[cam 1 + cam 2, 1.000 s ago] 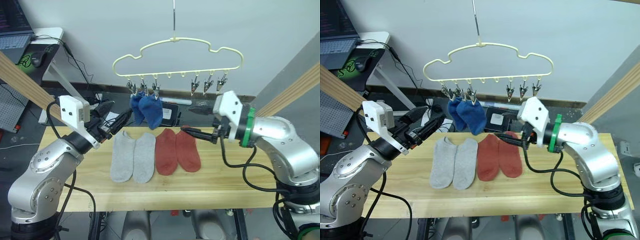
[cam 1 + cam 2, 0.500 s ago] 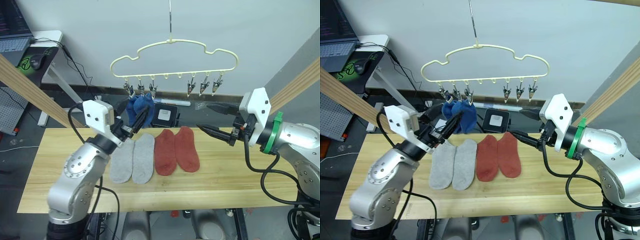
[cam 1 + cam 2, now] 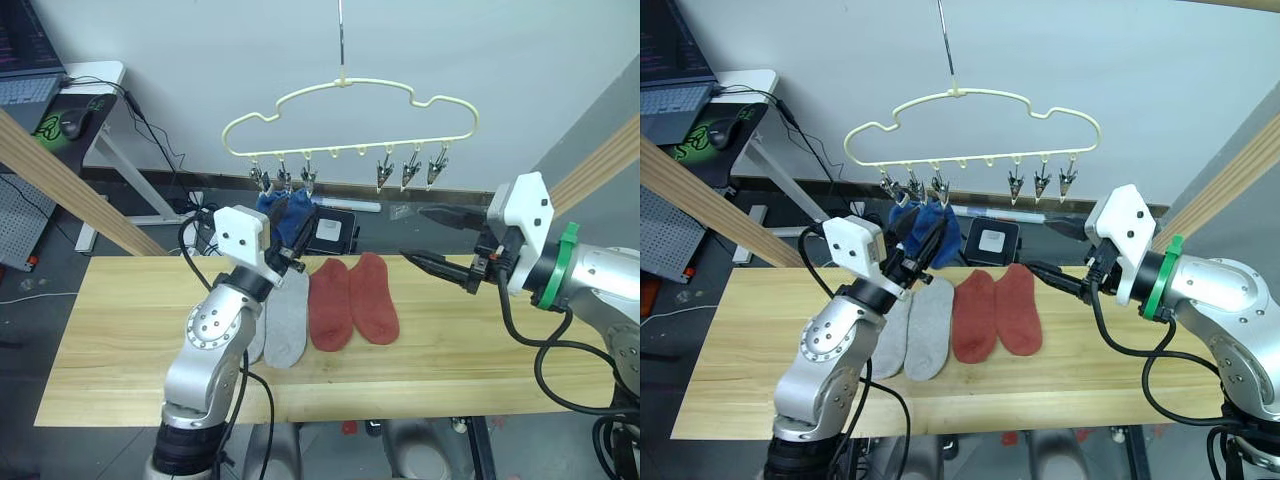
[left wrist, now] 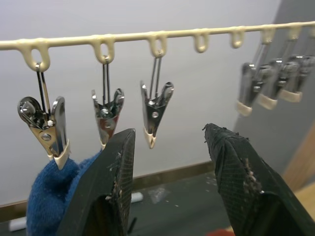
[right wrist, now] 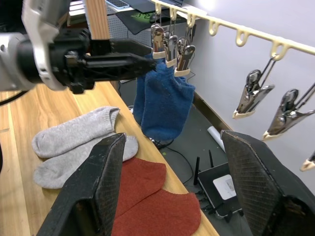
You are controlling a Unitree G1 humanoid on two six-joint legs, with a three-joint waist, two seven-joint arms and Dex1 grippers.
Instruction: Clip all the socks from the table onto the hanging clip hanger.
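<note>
Socks half hung: two blue up, four on the table.

Left gripper (image 4: 170,142) is parted and empty, raised just under the clip hanger (image 3: 345,110) beside the blue socks (image 5: 162,101), its third clip free straight ahead. Grey socks (image 3: 915,325) lie directly below that arm on the table (image 3: 120,330), cuffs pointing away, so it looks the nearer for them. Red socks (image 3: 350,300) lie alongside, nearer the right gripper (image 3: 430,238), spread wide and empty above the table's far edge.
</note>
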